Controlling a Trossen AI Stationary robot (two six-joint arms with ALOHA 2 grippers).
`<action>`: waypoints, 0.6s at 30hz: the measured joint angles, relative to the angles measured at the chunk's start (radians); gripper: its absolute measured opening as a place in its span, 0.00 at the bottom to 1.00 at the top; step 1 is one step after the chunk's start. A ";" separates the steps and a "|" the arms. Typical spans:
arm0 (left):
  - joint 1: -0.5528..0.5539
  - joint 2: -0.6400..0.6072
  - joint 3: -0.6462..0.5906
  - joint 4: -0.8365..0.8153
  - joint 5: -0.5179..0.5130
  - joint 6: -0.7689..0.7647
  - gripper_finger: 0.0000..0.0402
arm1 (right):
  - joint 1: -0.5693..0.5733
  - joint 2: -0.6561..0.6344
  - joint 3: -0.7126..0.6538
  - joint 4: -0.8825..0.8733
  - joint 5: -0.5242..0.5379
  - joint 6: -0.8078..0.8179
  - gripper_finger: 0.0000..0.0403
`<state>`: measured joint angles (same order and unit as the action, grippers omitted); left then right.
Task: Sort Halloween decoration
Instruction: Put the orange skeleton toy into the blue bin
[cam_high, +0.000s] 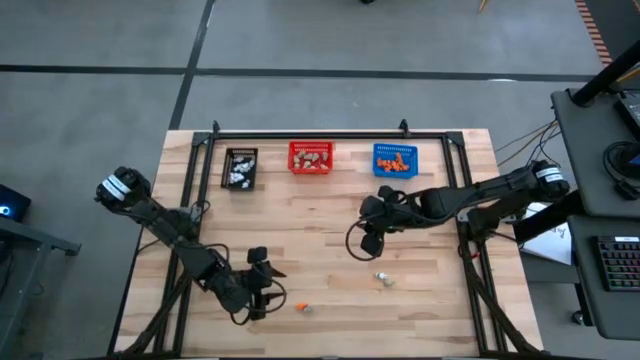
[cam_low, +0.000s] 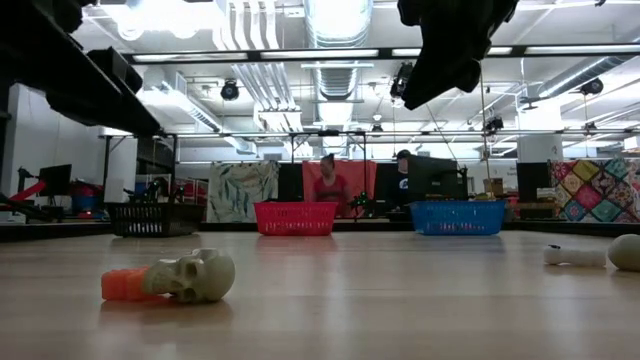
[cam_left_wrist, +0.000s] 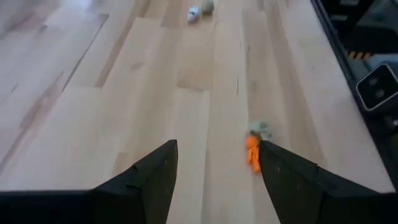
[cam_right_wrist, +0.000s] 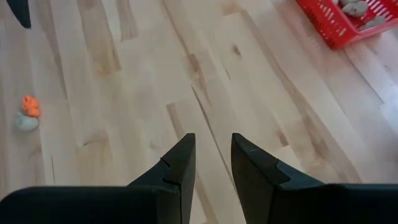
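Revealing skull (cam_low: 193, 276) form, low view

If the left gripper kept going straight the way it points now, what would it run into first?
Probably nothing at once: bare table lies ahead of the open left gripper. The orange trinket and grey skull sit just beside one finger, off the centre line; depth is uncertain.

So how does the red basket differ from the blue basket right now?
The red basket holds beige-grey trinkets, while the blue basket holds bright orange ones. Red sits in the middle of the row, between the black basket and blue; blue is at the right end. Both are small mesh baskets at the table's far edge.
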<state>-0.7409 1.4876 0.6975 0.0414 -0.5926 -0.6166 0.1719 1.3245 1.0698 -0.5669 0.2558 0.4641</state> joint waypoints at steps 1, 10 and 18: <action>-0.003 0.000 0.000 0.008 -0.009 -0.001 0.52 | 0.004 0.004 0.000 0.003 0.000 0.000 0.23; -0.011 0.015 0.000 0.082 -0.029 -0.003 0.52 | 0.054 0.013 0.000 0.017 0.008 0.000 0.23; -0.016 0.187 0.019 0.181 -0.027 0.001 0.52 | 0.091 0.015 0.000 0.039 0.008 0.018 0.23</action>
<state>-0.7571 1.6743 0.7163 0.2222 -0.6201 -0.6153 0.2628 1.3392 1.0698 -0.5282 0.2638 0.4824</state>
